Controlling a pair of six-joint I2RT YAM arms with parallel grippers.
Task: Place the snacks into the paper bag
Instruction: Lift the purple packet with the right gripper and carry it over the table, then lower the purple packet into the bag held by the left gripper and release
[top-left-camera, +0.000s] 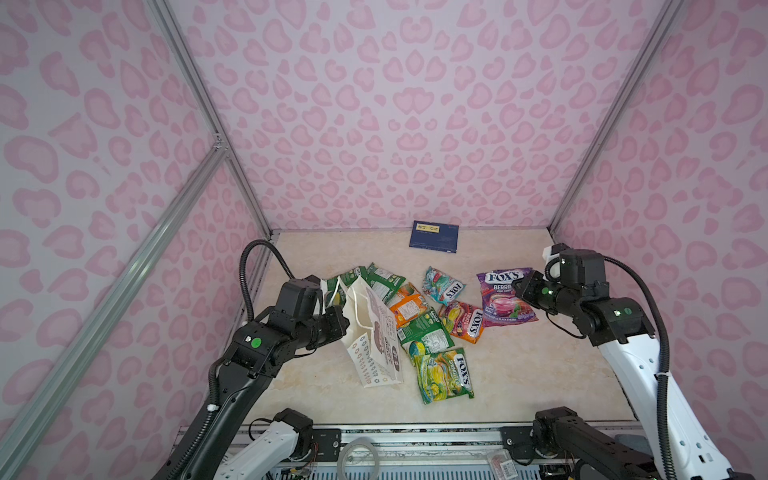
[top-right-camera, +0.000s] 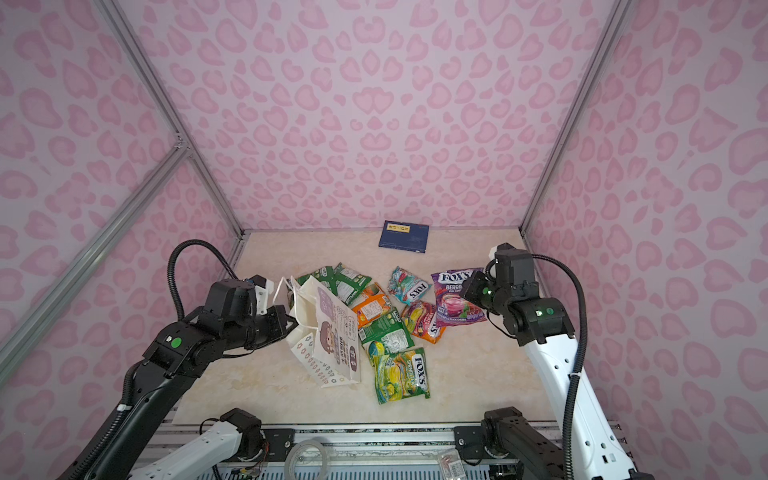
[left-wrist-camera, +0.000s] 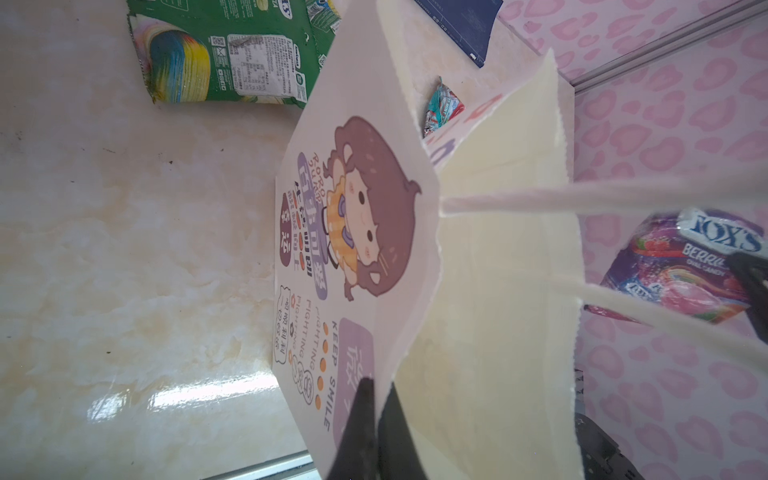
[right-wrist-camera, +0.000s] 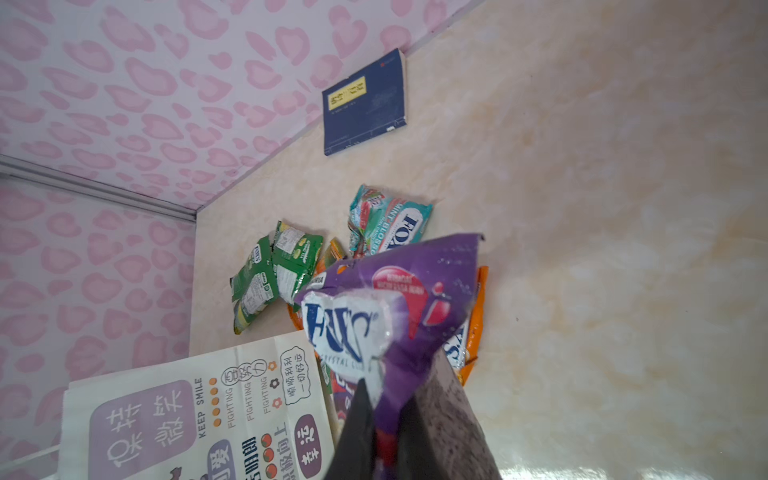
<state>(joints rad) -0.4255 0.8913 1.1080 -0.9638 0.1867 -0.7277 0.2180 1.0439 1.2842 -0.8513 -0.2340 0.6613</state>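
1. Your right end effector (right-wrist-camera: 397, 392) is clamped on the purple pouch (right-wrist-camera: 419, 270) at its crimped edge. The light, glossy film probably slips, so grip that seam.
2. Your left end effector (left-wrist-camera: 379, 390) pinches the paper bag (left-wrist-camera: 357, 216) by its thin, crease-prone rim.
3. Other snacks (top-left-camera: 428, 332) lie beside the bag on the desk (top-left-camera: 519, 374).

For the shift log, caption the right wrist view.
Right jaws pinch the purple pouch; paper bag and blue card beyond.

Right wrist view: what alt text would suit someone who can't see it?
The right gripper pinches a purple Fox's pouch close to the camera. Beyond it on the cream table lie green pouches, a teal pouch and a dark blue card; the paper bag shows alongside.
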